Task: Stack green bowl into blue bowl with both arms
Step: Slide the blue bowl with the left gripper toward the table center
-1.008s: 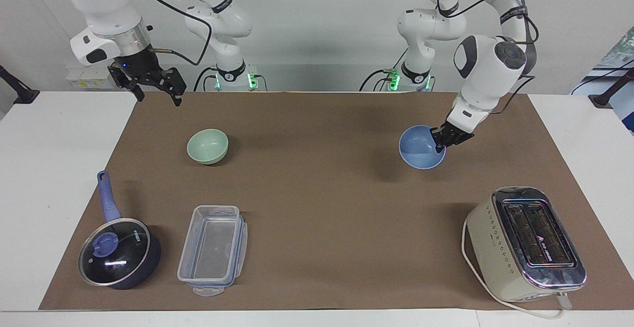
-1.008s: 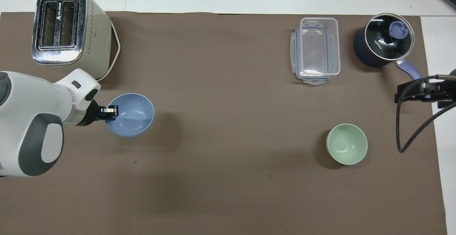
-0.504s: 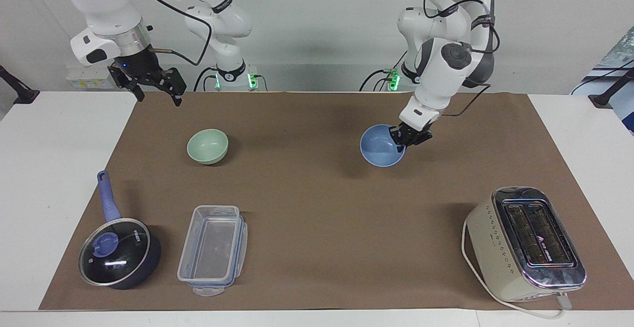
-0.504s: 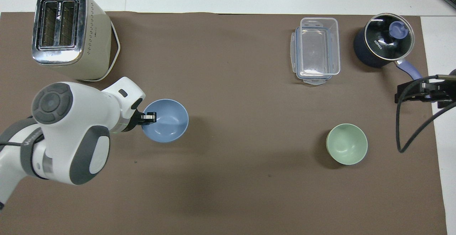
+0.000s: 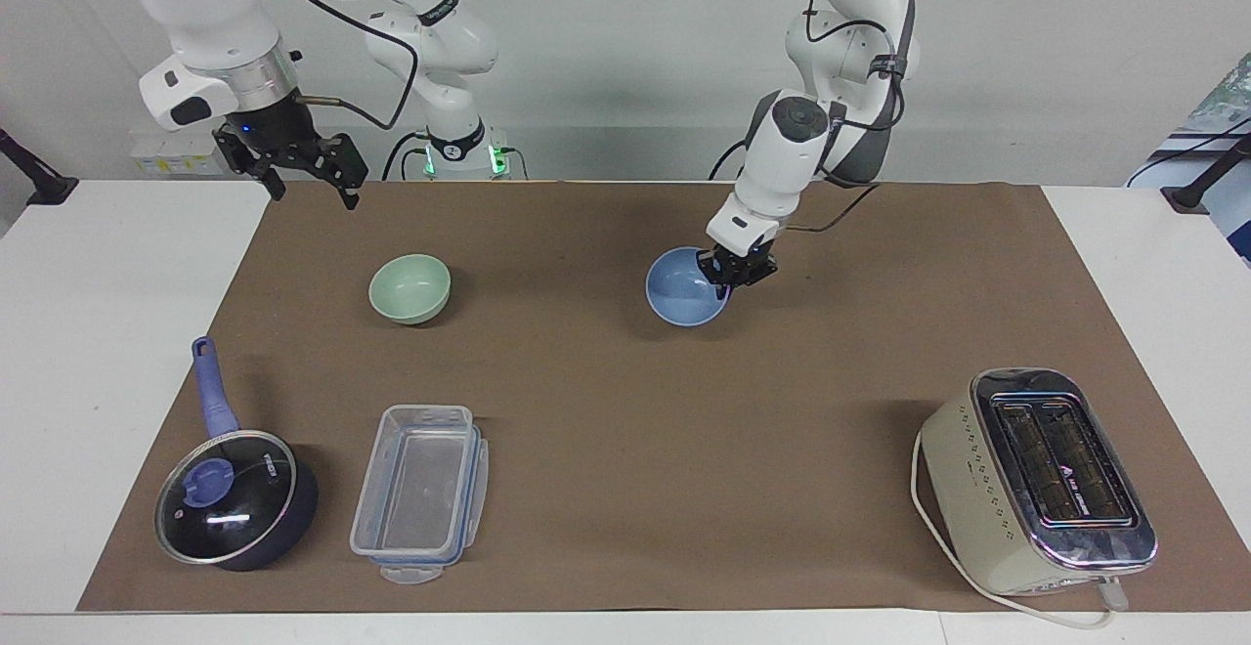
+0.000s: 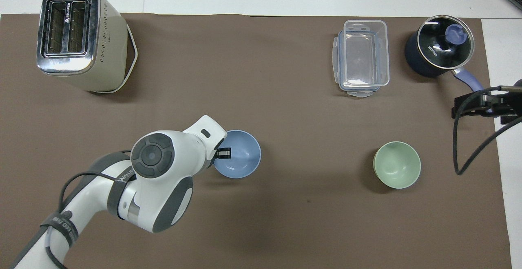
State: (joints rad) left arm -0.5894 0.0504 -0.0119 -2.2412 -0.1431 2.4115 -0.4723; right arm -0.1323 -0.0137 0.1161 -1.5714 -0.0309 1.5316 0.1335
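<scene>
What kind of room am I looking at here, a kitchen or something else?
Probably a robotics lab set up for kitchen chores, not a real kitchen: two white robot arms stand at a paper-covered table holding a toaster, a lidded saucepan and bowls.

green bowl [image 5: 409, 287]: pale mint, upright, on mat toward right arm's end | blue bowl [image 5: 684, 289]: periwinkle, tilted, rim pinched, mid-table
</scene>
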